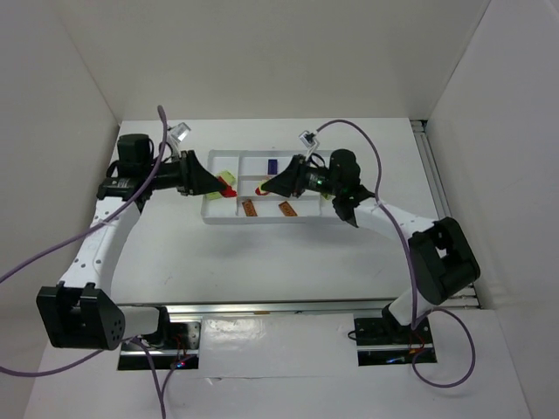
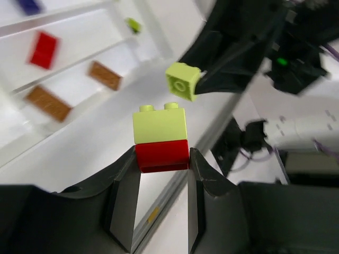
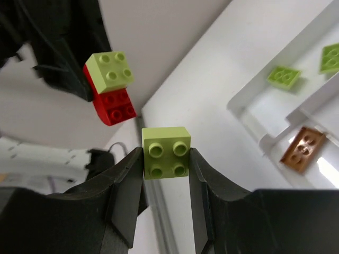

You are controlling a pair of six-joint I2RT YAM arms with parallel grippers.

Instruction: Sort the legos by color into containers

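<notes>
Angled inward over shallow white plastic tray (image 1: 229, 219). Clamped in left gripper (image 2: 163, 159): red plastic brick (image 2: 161, 153) under yellow-green top brick (image 2: 159, 125). Pinched in right gripper (image 3: 167, 156): lone yellow-green plastic brick (image 3: 166, 151), close by.

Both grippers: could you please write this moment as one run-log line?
left gripper: shut on red-green stack | right gripper: shut on green brick | tray: orange bricks inside

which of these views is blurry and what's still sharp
left wrist: the green-on-red stack in the left gripper is crisp, but the tray behind it is smeared by motion blur; right wrist: the green brick in the right gripper is sharp; top external: evenly lit and in focus throughout.
</notes>
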